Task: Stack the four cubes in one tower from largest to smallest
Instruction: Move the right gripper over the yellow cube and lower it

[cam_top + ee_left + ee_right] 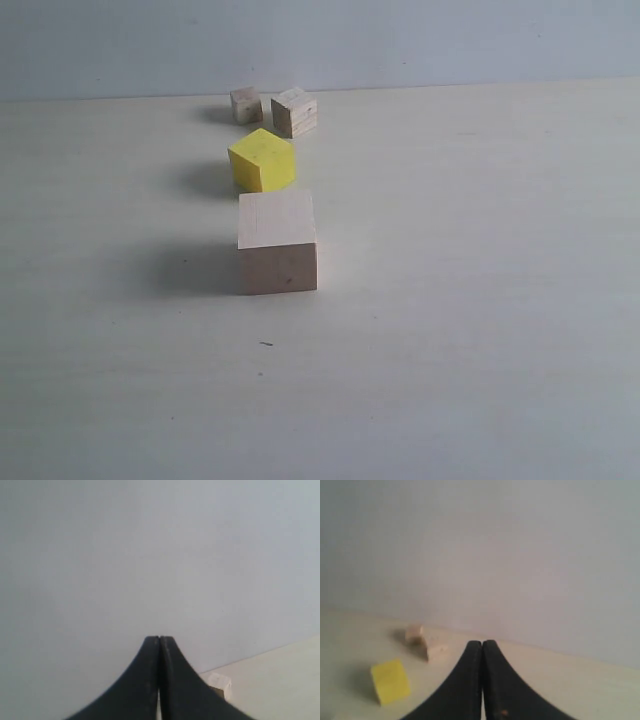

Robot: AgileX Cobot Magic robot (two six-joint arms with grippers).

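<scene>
Cubes (277, 240) unstacked; bare table (500, 300) alongside

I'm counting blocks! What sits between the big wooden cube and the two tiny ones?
Only the yellow cube stands there, nothing else; the exterior view shows it best.

A pale cream tabletop (480, 330) fills most of the frame, matte and evenly lit. Across the top runs a plain grey-blue wall (450, 40), meeting it in a straight line.

Soft bright light, leftward shadow beside large cube (277, 243), blurry wrist views.
</scene>
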